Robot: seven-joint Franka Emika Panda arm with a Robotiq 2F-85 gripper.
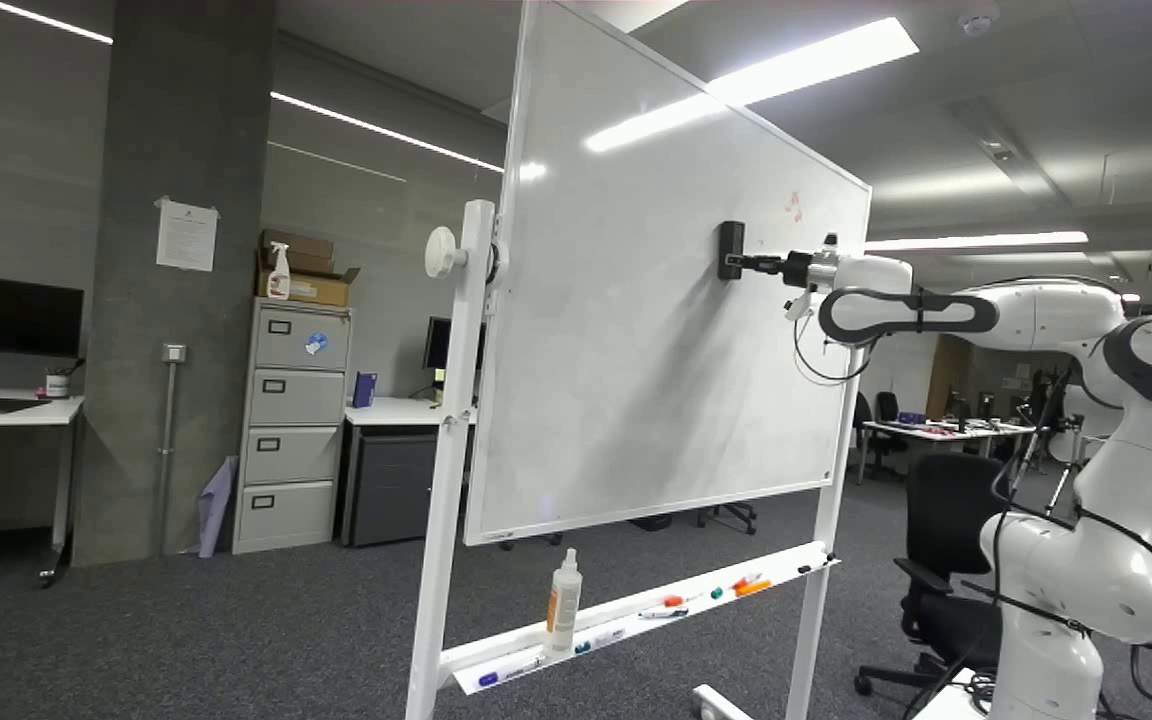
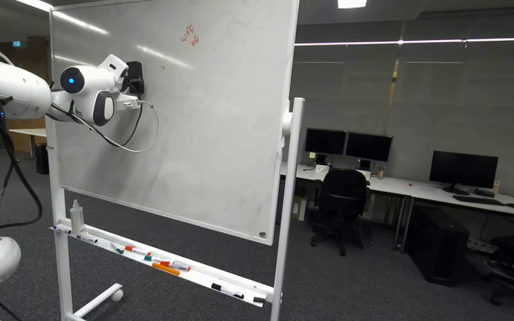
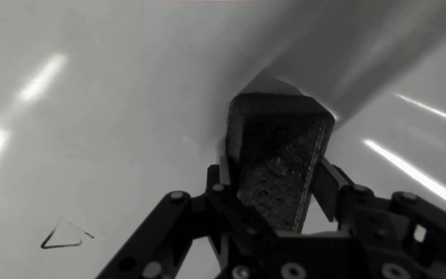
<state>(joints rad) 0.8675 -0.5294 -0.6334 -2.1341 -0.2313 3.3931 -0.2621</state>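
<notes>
1. In an exterior view, from the left, the glossy white robot arm with dark joint covers [image 2: 20, 89] is extended nearly level, its wrist turned toward the white-framed whiteboard [image 2: 208, 133], whose left edge is partly hidden.
2. The black two-fingered gripper [image 3: 275, 181] is clamped on a black round-cornered eraser block [image 2: 136, 76] with a scuffed face, held upright at the board's left part; contact cannot be confirmed.
3. Just right of the block, a small dark mark [image 2: 162, 67] is seen; farther right and higher, red handwriting [image 2: 190, 35].
4. Broad room is offered rightward over a glossy, faintly smudged surface, up to the board's right edge, flanked by a tubular white post [image 2: 290, 178].
5. On the shallow white tray [image 2: 201, 275] below, an upright translucent bottle [image 2: 77, 218] is followed by scattered markers [image 2: 137, 250] and a slim orange pen [image 2: 166, 269].
</notes>
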